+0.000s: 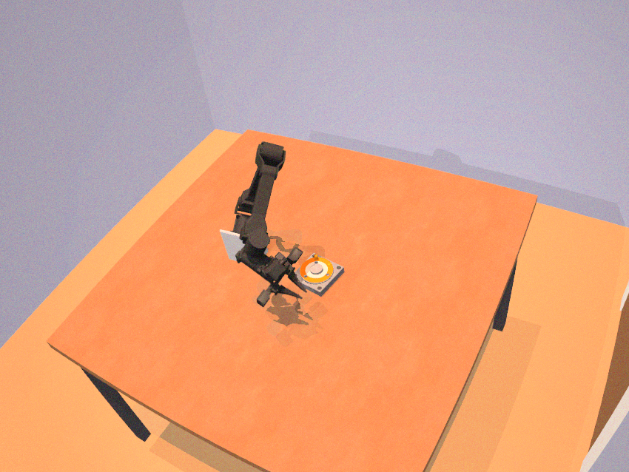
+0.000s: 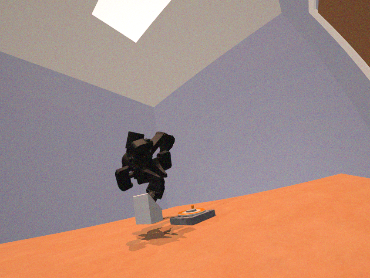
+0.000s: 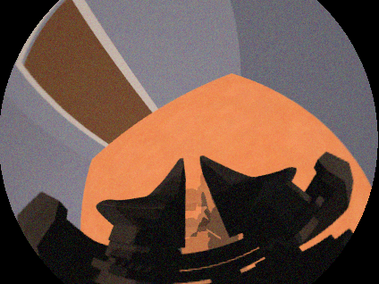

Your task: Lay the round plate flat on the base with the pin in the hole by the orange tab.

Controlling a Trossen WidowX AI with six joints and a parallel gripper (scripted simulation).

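Observation:
The round plate (image 1: 316,268) has an orange rim and a pale centre. It sits on the grey square base (image 1: 323,283) near the table's middle, and its small orange tab (image 1: 314,255) stands up at the far edge. From the exterior view the plate (image 2: 191,212) lies on the base (image 2: 192,217) with the tab (image 2: 192,206) upright; I cannot make out the pin or the hole. My gripper (image 1: 297,291) hangs above the table just left of the base, clear of the plate. In the wrist view the fingers (image 3: 192,162) are nearly together with nothing between them. The plate is outside that view.
A grey-white block (image 1: 229,245) stands at the arm's foot, left of the base; it also shows from the low camera (image 2: 146,209). The arm's shadow falls on the table in front of the base.

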